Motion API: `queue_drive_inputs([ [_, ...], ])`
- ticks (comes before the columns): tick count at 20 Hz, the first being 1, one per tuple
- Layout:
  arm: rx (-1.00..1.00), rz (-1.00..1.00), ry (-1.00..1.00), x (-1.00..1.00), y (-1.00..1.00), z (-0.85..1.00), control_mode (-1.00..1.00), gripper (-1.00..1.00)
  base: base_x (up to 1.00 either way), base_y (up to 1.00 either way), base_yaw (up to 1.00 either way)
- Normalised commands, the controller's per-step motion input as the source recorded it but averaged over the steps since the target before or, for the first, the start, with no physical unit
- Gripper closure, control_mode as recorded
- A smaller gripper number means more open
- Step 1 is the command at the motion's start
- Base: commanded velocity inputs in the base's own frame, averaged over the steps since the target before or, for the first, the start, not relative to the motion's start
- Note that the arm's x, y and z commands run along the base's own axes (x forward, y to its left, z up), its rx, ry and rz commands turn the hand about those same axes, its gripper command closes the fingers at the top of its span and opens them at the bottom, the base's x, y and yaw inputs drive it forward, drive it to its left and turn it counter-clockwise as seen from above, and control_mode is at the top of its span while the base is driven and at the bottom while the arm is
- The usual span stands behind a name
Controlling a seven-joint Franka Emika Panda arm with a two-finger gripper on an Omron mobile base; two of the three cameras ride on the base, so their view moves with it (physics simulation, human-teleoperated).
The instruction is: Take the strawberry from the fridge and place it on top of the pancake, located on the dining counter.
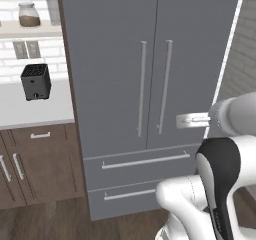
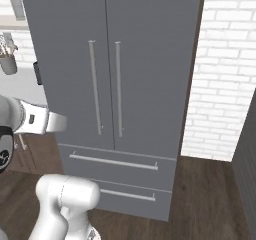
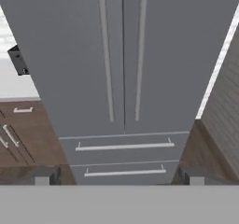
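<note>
base cams flank, hand cam faces fridge [image 3: 123,55]

Arm [image 1: 220,174] folded up in front of the fridge [image 1: 150,59], elbow bent, forearm level and reaching toward the doors. Wrist sits at lower-door height, just above the top drawer line. Gripper [image 3: 119,177] faces the doors squarely, clear of them, no contact. Jaws spread wide, fingertips [image 3: 43,177] far apart, nothing between them.
</note>
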Motion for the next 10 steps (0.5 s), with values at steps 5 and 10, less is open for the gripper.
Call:
queue_drive_inputs([
  [5, 0.00, 0.00, 0.05, 0.49, -0.18, 0.00, -1.00, -1.00, 0.03, -0.08, 0.00],
  [10, 0.00, 0.01, 0.15, 1.00, -0.36, 0.00, -1.00, -1.00, 0.00, 0.00, 0.00],
])
